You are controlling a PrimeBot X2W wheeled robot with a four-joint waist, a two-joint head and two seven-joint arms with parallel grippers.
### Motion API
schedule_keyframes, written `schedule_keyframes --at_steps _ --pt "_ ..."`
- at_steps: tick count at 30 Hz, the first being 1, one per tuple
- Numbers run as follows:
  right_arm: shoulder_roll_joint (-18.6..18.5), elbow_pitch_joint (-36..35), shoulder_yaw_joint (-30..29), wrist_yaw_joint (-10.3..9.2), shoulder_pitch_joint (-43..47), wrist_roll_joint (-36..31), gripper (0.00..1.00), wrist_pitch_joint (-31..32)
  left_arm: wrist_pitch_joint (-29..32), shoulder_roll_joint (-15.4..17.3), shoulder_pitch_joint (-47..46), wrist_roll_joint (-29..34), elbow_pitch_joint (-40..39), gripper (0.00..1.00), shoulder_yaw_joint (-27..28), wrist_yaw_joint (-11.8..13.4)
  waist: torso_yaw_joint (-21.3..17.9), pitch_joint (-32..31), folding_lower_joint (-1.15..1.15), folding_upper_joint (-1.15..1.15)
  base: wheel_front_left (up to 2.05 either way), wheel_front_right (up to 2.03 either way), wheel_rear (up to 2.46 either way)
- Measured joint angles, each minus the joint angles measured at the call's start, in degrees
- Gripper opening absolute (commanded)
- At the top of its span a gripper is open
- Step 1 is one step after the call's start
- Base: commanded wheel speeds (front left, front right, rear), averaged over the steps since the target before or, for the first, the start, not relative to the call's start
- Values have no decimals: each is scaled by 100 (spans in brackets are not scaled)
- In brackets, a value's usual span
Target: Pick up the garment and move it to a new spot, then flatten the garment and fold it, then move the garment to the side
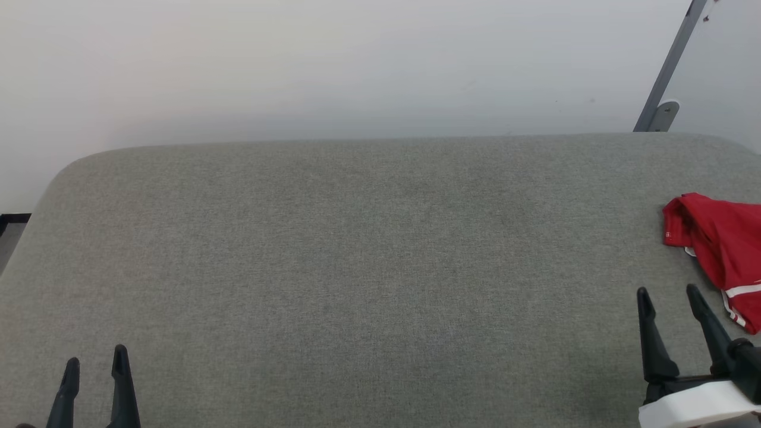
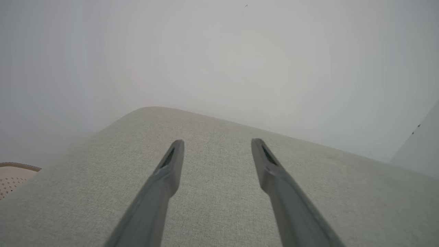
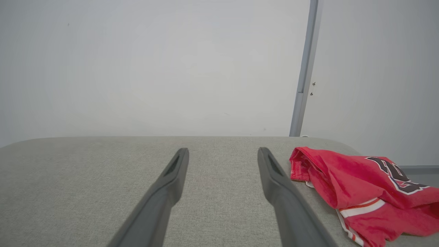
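The garment is a crumpled red shirt with white-striped trim, lying at the far right edge of the grey fabric surface. In the right wrist view the garment shows black white-outlined lettering and lies just right of my fingers. My right gripper stands open a little short of the garment and to its left, holding nothing. My left gripper hangs open at the lower left, far from the garment. In the left wrist view its own gripper is open over bare fabric.
A pale wall rises behind the surface's rounded far edge. A grey metal post with a bracket stands at the back right. A perforated beige object sits beyond the surface's left side in the left wrist view.
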Motion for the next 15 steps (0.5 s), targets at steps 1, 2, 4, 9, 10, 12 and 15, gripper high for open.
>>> schedule_keyframes --at_steps 1,2,4,9,10,12,15 --pt "1 0 11 0 9 -1 100 0 0 -13 0 -26 9 100 1 0 6 -2 0 0 0 0 0" --pt "2 4 16 0 19 -7 100 0 0 -33 0 -36 20 100 8 0 13 -4 0 0 0 0 0" --pt "15 10 37 0 24 -14 100 0 0 -58 -2 -36 25 100 45 0 29 -9 0 0 0 0 0" --pt "109 202 87 0 108 30 0 34 41 -181 11 -46 220 0 27 0 42 -10 0 0 0 0 0" --pt "123 221 86 0 108 119 0 65 63 -203 9 -99 237 0 19 0 41 -9 0 0 0 0 0" --pt "129 230 75 0 103 319 0 123 126 -216 -1 -310 267 0 4 0 40 -7 0 0 0 0 0" --pt "144 238 68 0 96 541 0 185 186 -220 -12 -467 305 0 1 0 39 -4 0 0 0 0 0"
